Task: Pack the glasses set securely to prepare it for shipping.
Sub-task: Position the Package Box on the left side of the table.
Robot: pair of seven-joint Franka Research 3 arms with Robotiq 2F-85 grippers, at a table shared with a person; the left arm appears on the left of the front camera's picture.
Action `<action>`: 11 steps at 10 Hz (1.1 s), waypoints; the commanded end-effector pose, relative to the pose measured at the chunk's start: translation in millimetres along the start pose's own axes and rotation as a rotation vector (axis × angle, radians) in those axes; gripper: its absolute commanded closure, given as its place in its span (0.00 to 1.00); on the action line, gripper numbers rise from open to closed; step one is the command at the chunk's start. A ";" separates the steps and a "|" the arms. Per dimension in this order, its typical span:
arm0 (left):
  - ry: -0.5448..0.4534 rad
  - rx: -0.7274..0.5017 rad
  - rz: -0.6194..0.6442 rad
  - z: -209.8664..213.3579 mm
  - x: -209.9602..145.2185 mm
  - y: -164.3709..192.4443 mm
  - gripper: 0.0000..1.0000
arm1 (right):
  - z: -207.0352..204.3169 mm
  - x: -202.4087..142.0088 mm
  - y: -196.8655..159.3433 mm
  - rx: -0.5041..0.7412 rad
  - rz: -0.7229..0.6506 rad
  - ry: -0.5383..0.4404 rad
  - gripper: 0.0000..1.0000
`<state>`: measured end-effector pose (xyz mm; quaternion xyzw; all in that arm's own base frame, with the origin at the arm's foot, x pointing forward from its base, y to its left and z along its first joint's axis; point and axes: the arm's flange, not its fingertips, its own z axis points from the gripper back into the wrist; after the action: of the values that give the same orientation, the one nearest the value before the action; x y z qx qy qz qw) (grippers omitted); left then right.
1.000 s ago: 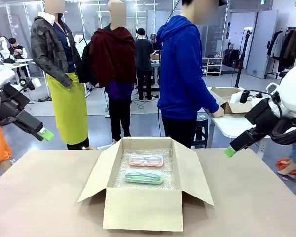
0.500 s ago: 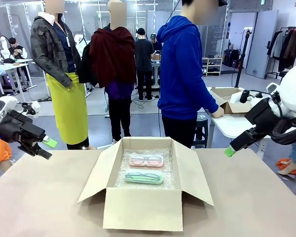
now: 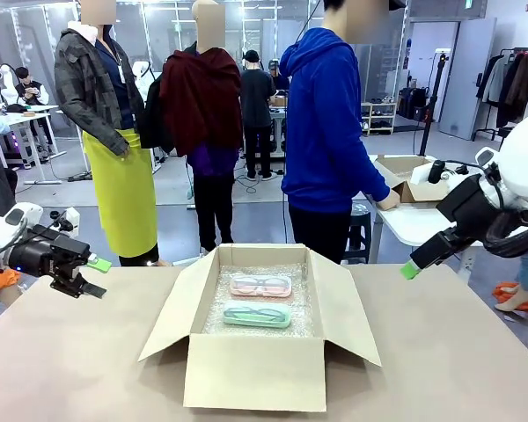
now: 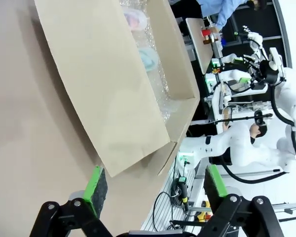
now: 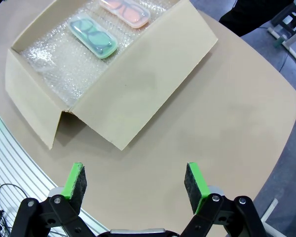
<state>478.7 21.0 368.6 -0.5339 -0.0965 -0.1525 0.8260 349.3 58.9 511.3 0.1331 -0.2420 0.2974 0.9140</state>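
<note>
Left gripper [image 3: 97, 276] and right gripper [image 5: 135, 174] both gape empty. Carelessly shoved cardboard box flaps [image 3: 180, 312] could crush the pink case [image 3: 260, 285], centre frame.

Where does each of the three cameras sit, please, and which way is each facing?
Front view: fixed on the robot's side, facing the person across the table; left gripper and right gripper flank the cardboard box.
Left wrist view: on the left wrist, rolled sideways, looking over the box's flap; own fingers at bottom.
Right wrist view: on the right wrist, looking down on the box; own fingers at bottom.
Shared: all show the pink case and mint case in the box.
</note>
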 end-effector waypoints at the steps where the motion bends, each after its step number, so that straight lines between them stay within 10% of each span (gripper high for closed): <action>1: -0.025 0.004 -0.024 -1.9 8.2 2.0 0.00 | -0.6 0.1 0.1 -0.005 0.005 -0.001 0.00; 6: -0.005 -0.006 0.002 -4.1 1.8 4.2 0.00 | -0.6 0.1 0.1 -0.005 0.005 -0.001 0.00; 11: -0.189 0.004 -0.015 -41.7 9.8 54.9 0.00 | -0.6 0.1 0.1 -0.005 0.005 -0.001 0.00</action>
<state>504.6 6.1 317.4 -0.5439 -0.1609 -0.1091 0.8163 349.3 58.7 511.3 0.1334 -0.2420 0.2972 0.9140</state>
